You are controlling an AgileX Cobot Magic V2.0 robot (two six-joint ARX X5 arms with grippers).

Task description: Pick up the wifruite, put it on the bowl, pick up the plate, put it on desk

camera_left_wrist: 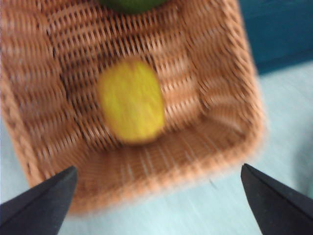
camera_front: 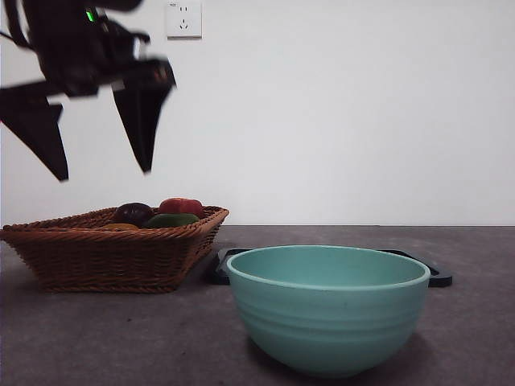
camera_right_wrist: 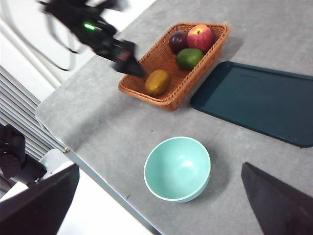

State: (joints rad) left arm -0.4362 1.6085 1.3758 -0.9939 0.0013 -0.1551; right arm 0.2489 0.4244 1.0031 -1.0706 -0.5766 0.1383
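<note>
The wifruite (camera_left_wrist: pixel 131 101), a dull orange-brown fruit, lies in the near end of the brown wicker basket (camera_left_wrist: pixel 205 122); it shows from high up as well (camera_right_wrist: pixel 157 82). My left gripper (camera_front: pixel 105 174) hangs open above that end of the basket, apart from the fruit, with nothing between its jaws. The pale teal bowl (camera_front: pixel 328 310) stands empty on the grey desk (camera_front: pixel 96 338) in front. My right gripper (camera_right_wrist: pixel 160 167) is open, high up, off to the side of the bowl (camera_right_wrist: pixel 177 169). The plate (camera_right_wrist: pixel 254 100), a flat dark rectangular tray, lies beside the basket.
A red fruit (camera_right_wrist: pixel 201 37), a dark purple fruit (camera_right_wrist: pixel 178 40) and a green fruit (camera_right_wrist: pixel 189 58) fill the basket's far end. The desk's edge (camera_right_wrist: pixel 93 169) runs close past the bowl. A white wall with a socket (camera_front: pixel 183 18) stands behind.
</note>
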